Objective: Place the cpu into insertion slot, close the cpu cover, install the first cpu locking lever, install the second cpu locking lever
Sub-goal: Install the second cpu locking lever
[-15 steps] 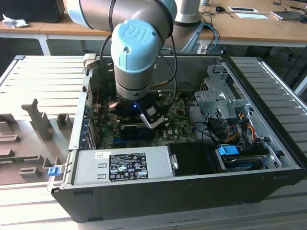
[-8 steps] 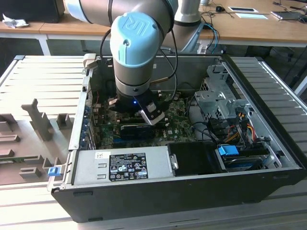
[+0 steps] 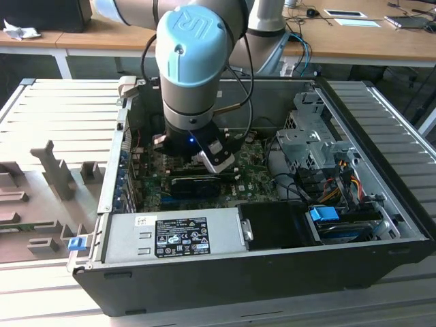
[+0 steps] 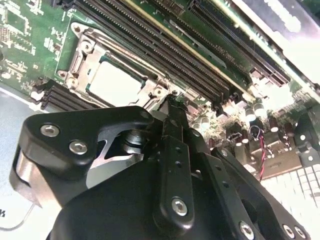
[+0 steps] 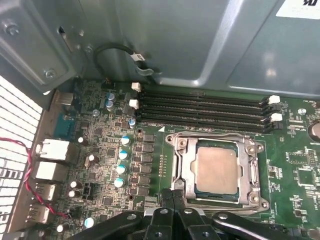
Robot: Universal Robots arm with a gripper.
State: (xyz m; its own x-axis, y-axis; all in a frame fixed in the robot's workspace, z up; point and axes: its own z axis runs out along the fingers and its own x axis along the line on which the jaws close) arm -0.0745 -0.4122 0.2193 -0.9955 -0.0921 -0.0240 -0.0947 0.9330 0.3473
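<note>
Bright even daylight, glare on cpu point(image 4: 116, 82), foreground perhaps soft

exterior view: stood high outside the open computer case point(image 3: 272, 272), looked down over the arm.
both wrist views: sat close above the motherboard point(image 5: 295, 165).
shared: the cpu point(image 5: 216, 169) point(image 4: 116, 82) in its socket.

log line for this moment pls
cpu seated in insertion slot | cpu cover closed flat over it | gripper shut, at socket edge, holding nothing
</note>
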